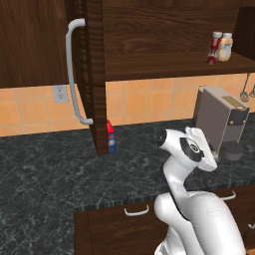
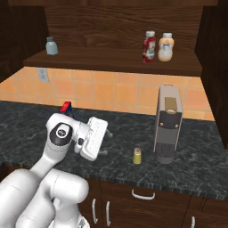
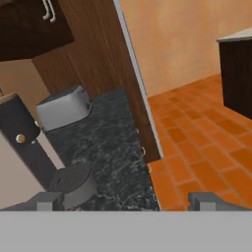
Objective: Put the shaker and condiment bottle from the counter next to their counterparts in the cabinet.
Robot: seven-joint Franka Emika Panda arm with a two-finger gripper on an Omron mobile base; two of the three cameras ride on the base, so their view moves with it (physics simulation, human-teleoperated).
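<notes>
Left base view: the cabinet (image 1: 94, 74) stands open, its door edge-on with the long pale handle (image 1: 73, 69). On its shelf, far right, the condiment bottle (image 1: 214, 48) stands touching or just beside the pale beige bottle (image 1: 225, 47) — so that half of the task looks done. A red-topped blue bottle (image 1: 111, 136) sits on the table (image 1: 45, 169) behind the door's lower edge. The coffee machine (image 1: 221, 122) stands at the right.

Right base view: the shaker (image 2: 138, 156) stands upright on the table, just beside the coffee machine's base and well apart from the claw (image 2: 107, 142). A small pale grey-blue shaker (image 2: 51, 46) on the shelf's left end is probably its counterpart.

Hand view: the two fingertips (image 3: 49, 201) stand wide apart with nothing between them; the toaster (image 3: 64, 108) and the machine's round drip tray (image 3: 74, 184) lie ahead.

Handling: the shaker is judged light, rigid and smooth-sided — easy to tip. Best taken around the middle of its body, below the cap, with a level squeeze.
</notes>
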